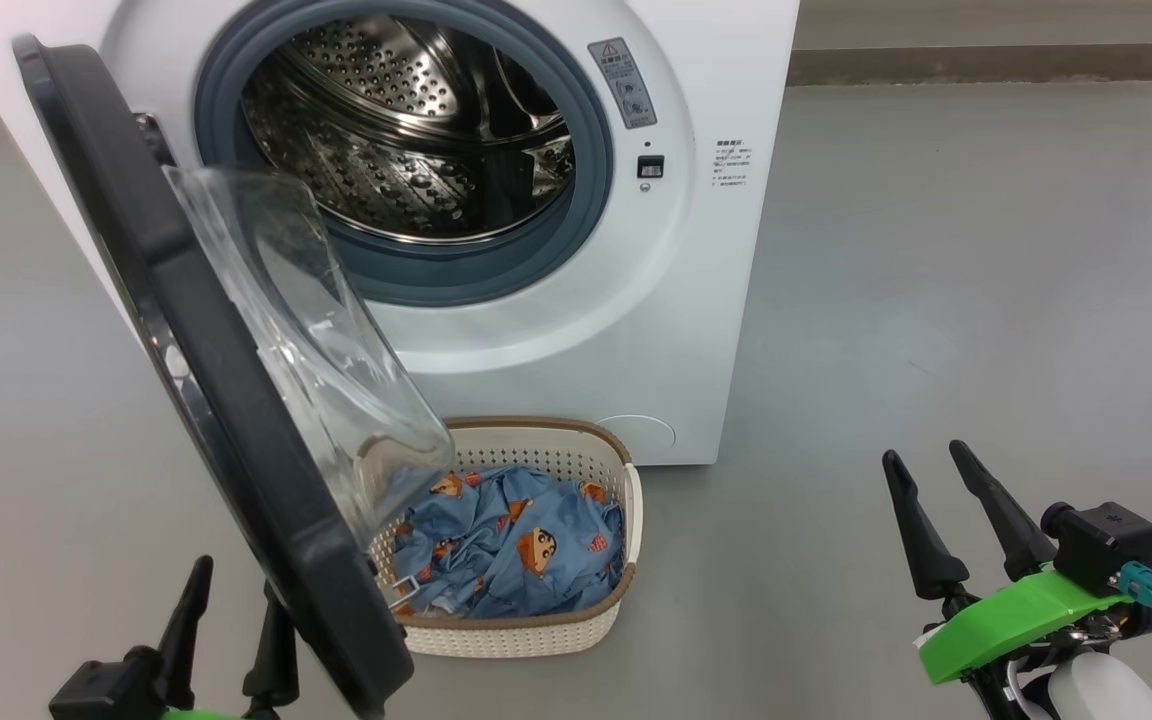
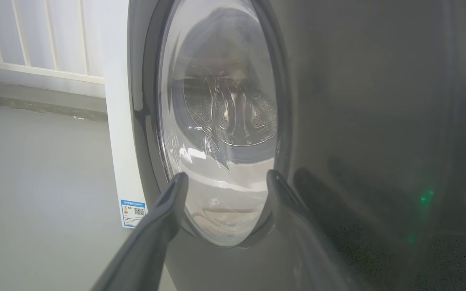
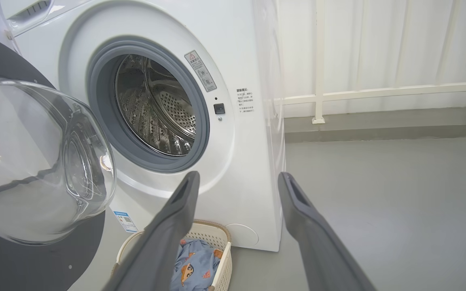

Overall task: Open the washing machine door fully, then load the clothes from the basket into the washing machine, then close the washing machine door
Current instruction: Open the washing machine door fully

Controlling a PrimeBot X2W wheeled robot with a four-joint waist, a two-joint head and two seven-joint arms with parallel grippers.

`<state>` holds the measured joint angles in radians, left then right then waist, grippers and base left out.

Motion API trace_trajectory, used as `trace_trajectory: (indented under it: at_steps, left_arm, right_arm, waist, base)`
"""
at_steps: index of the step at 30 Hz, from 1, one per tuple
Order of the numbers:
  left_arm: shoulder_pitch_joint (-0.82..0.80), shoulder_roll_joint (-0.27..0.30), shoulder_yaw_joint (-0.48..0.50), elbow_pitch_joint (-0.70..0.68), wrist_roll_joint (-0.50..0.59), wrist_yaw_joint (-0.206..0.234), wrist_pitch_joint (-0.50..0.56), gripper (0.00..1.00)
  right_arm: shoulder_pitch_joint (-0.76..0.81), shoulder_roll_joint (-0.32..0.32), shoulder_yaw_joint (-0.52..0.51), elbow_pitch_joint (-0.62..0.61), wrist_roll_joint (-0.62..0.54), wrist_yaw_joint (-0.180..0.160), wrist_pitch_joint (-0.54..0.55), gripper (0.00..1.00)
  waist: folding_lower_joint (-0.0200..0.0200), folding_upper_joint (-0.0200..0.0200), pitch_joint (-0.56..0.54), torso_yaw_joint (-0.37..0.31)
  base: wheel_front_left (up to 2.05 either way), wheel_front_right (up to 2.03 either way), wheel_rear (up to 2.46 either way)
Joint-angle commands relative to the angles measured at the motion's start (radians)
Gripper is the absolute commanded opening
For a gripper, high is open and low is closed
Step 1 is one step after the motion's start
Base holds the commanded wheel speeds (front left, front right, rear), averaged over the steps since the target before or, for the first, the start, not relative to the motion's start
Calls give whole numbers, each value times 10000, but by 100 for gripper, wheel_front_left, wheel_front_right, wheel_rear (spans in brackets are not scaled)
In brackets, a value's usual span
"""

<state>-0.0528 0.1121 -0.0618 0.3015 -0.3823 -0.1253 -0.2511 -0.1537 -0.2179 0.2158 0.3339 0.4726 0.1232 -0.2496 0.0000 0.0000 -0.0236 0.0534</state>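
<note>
Clothes (image 1: 516, 545) crumpled in perforated, likely plastic basket (image 1: 526, 635) | glossy domed door (image 1: 226, 420) | left pincer (image 2: 227, 174), right pincer (image 1: 924, 452) released

The big white boxy front-loading washing machine (image 1: 536, 340) is looked down on from the head. The outer face of its glossy black round door (image 2: 358, 141) is faced closely from the left wrist. Machine, door and cream perforated plastic basket (image 1: 556, 630) are shared by head and right wrist views.
</note>
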Motion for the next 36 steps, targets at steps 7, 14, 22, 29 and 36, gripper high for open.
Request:
trace_trajectory:
  at_steps: [7,14,22,29,36]
  left_arm:
    - [-216,124,364,-238,143,-28,-107,100]
    - [-236,112,382,-167,157,-34,-107,100]
    - [-286,99,417,-111,162,-39,-107,100]
    - [-266,86,444,-100,199,-42,-107,84]
    - [-233,39,889,-614,149,-6,-107,0]
  right_arm:
    - [-42,-24,42,-356,-187,75,-121,100]
    - [-36,2,131,-329,-174,75,-122,100]
    - [-71,-26,227,-268,-147,75,-122,100]
    - [-63,-49,242,-235,-166,75,-122,100]
    - [-47,-23,268,-193,-226,75,-122,100]
  waist:
    - [0,0,14,11]
    - [0,0,14,23]
    - [0,0,17,44]
    - [0,0,17,83]
    - [0,0,40,139]
  base:
    - [0,0,0]
    - [0,0,0]
    - [0,0,0]
    - [0,0,0]
    - [0,0,0]
